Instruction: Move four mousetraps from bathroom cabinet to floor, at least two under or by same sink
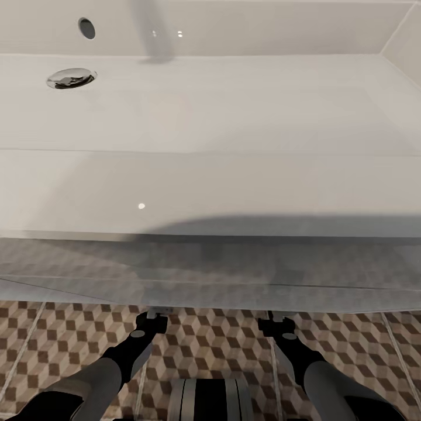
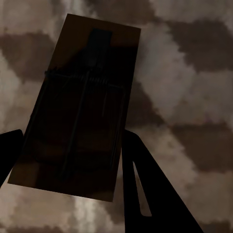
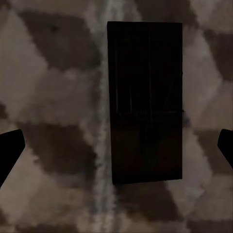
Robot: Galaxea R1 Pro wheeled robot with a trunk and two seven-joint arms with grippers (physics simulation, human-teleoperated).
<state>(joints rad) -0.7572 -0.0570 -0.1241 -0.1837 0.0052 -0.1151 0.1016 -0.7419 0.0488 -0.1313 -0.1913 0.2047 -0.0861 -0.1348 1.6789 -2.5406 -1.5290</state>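
In the left wrist view a mousetrap (image 2: 80, 111), a tan board with a dark wire spring, lies in deep shade over the cube-patterned bathroom floor (image 2: 194, 73). My left gripper (image 2: 73, 141) is shut on it, a finger against each long edge. In the right wrist view a second mousetrap (image 3: 145, 102) lies flat on the floor (image 3: 48, 73), and my right gripper (image 3: 116, 141) stands open, its fingers wide of the board. From the head view both arms reach under the white bathroom sink (image 1: 210, 105); the fingers are hidden beneath the vanity (image 1: 210, 269).
The sink's chrome drain (image 1: 71, 77) and overflow hole (image 1: 86, 27) are at the back left. The vanity's front hangs over my wrists. Patterned floor tiles (image 1: 210, 351) show between my arms, above the robot's trunk (image 1: 210, 400).
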